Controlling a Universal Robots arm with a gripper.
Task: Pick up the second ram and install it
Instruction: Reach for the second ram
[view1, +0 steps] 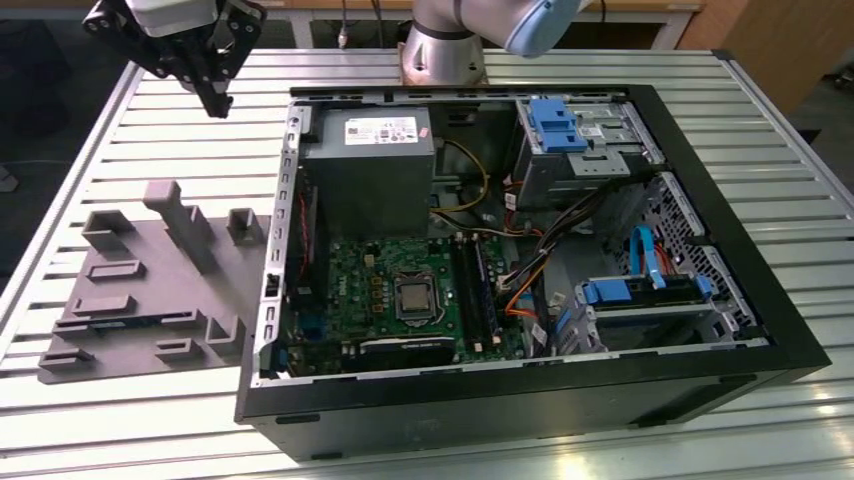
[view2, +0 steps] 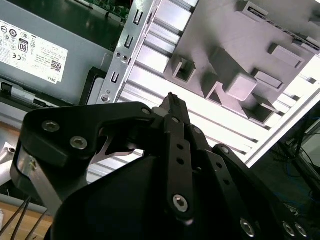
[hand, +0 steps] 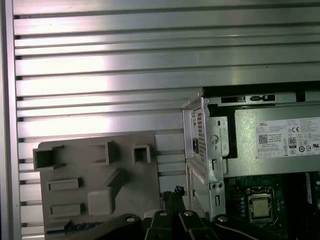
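My gripper (view1: 216, 100) hangs high over the slatted table, beyond the far left corner of the open computer case (view1: 334, 405) in the exterior view. Its black fingers (view2: 172, 102) meet at one tip, shut with nothing between them. The grey plastic tray (view1: 160, 285) lies to the case's left, well below the gripper. A thin dark blue strip, the second ram (hand: 70, 226), lies flat in a slot near one end of the tray (hand: 130, 195); it shows faintly in the exterior view as the ram (view1: 107, 324). Inside the case, the green motherboard (view1: 360, 290) has long black slot rails (view1: 474, 290).
A grey power supply (view1: 367, 170) fills the case's far left part. Blue drive brackets (view1: 554, 125) and orange and blue cables (view1: 527, 300) crowd the exterior view's right half. Upright blocks (view1: 180, 225) rise from the tray. The arm's base (view1: 441, 50) stands behind the case.
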